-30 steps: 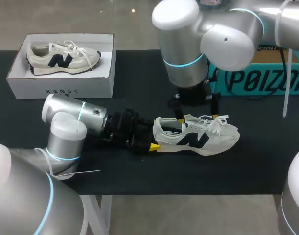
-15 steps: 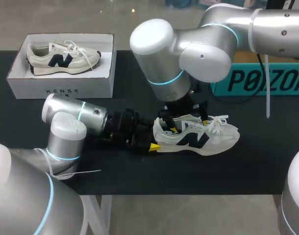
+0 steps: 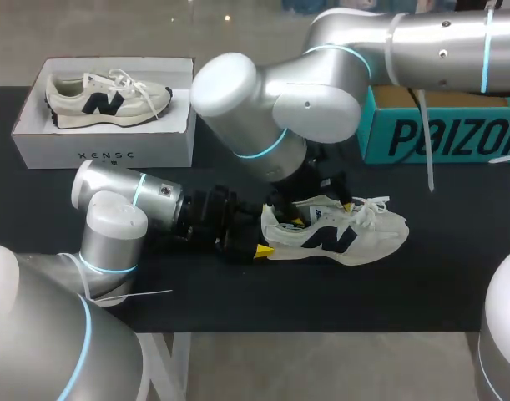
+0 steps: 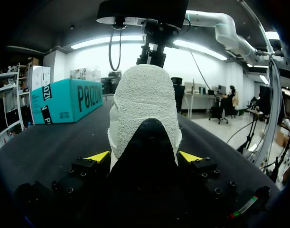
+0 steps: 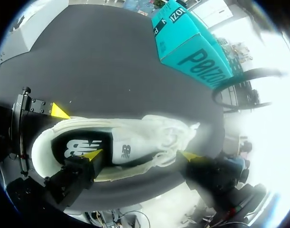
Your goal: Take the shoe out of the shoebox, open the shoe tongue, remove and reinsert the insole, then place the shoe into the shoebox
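A cream sneaker with a dark logo lies on the black table, toe to the right. My left gripper is shut on its heel, a yellow-tipped finger against each side. My right gripper hangs open over the shoe's mouth. In the right wrist view one fingertip sits over the black insole, the other beyond the laces. The white shoebox stands at the back left.
A second matching sneaker lies inside the white shoebox. A teal box stands at the back right, behind the shoe. My right arm's big elbow hangs over the table's middle.
My right arm swung its elbow to the left, and its gripper tilted and dropped closer onto the shoe's mouth. The left gripper and the shoe stayed where they were.
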### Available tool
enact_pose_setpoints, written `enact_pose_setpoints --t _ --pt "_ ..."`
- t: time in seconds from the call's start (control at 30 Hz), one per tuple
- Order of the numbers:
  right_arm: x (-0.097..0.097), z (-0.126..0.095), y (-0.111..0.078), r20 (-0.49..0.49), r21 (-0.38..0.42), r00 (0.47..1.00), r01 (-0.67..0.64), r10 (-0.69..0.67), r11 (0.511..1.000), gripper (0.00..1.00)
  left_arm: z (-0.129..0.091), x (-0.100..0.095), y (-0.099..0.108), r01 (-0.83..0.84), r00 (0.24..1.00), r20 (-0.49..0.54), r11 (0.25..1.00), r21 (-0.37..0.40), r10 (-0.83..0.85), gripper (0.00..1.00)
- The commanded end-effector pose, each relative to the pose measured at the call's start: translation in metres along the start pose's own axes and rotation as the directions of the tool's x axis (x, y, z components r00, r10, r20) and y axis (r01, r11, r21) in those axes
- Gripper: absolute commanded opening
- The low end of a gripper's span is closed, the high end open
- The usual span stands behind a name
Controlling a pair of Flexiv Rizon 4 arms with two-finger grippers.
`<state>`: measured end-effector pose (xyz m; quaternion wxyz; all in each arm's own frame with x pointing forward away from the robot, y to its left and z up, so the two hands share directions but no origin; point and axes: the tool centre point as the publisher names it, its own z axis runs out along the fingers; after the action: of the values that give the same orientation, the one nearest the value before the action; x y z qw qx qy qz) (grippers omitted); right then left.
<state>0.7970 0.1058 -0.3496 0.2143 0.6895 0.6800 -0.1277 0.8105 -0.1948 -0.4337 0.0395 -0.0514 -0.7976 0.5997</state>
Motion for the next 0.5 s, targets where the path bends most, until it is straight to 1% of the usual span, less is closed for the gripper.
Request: enact_pose_setpoints --t 0.03,0.27,0.5 --pt "0.006 0.007 0.0 0.014 0.003 1.0 -0.007 0.007 1.0 1.0 0.001 -0.001 0.002 0.0 1.0 0.0 1.0 0.0 0.0 0.0" --pt "0.009 0.017 0.0 0.028 0.003 1.0 -0.012 0.012 1.0 1.0 0.001 -0.001 0.002 0.0 1.0 0.0 1.0 0.0 0.0 0.0" --pt "0.003 0.023 -0.002 0.051 0.002 0.998 -0.021 0.021 1.0 1.0 0.001 -0.001 0.002 0.0 1.0 0.0 1.0 0.0 0.0 0.0"
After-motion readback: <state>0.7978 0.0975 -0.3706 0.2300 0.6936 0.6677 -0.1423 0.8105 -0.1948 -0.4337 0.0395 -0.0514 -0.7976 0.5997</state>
